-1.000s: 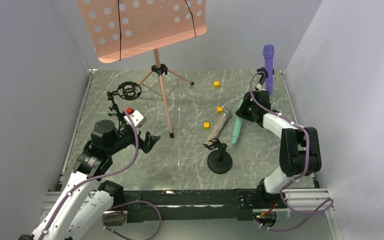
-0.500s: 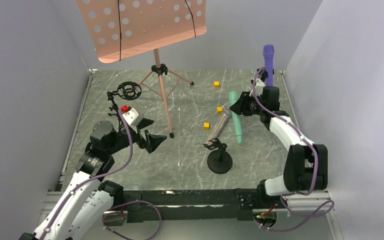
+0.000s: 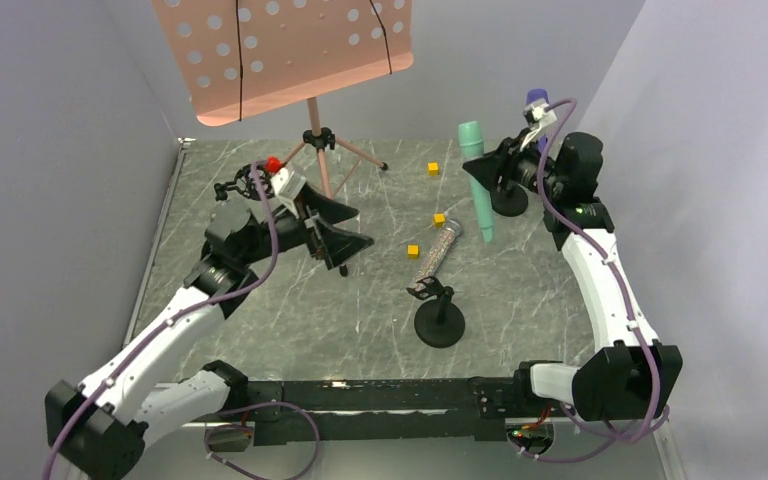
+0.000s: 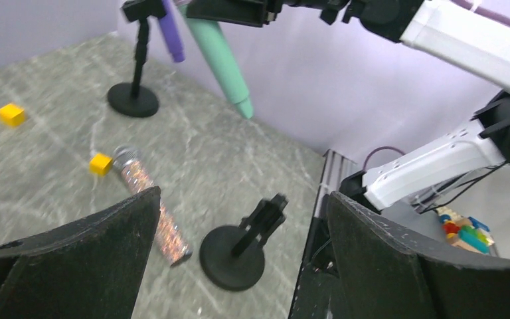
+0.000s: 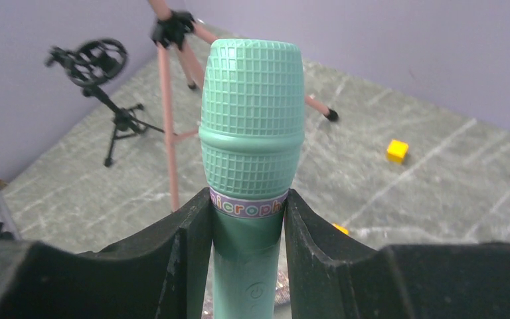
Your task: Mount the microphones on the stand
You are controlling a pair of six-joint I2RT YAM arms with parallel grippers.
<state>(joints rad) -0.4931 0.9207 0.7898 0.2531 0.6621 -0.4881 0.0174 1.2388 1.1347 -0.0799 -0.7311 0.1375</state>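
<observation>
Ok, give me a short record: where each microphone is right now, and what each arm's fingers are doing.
Mint-teal microphone: off the table, head up, clamped in the right arm's fingers
Purple microphone: in the far stand
Glittery microphone: lying flat on the table
Near stand: clip empty
Left arm's fingers: wide open, holding nothing
</observation>
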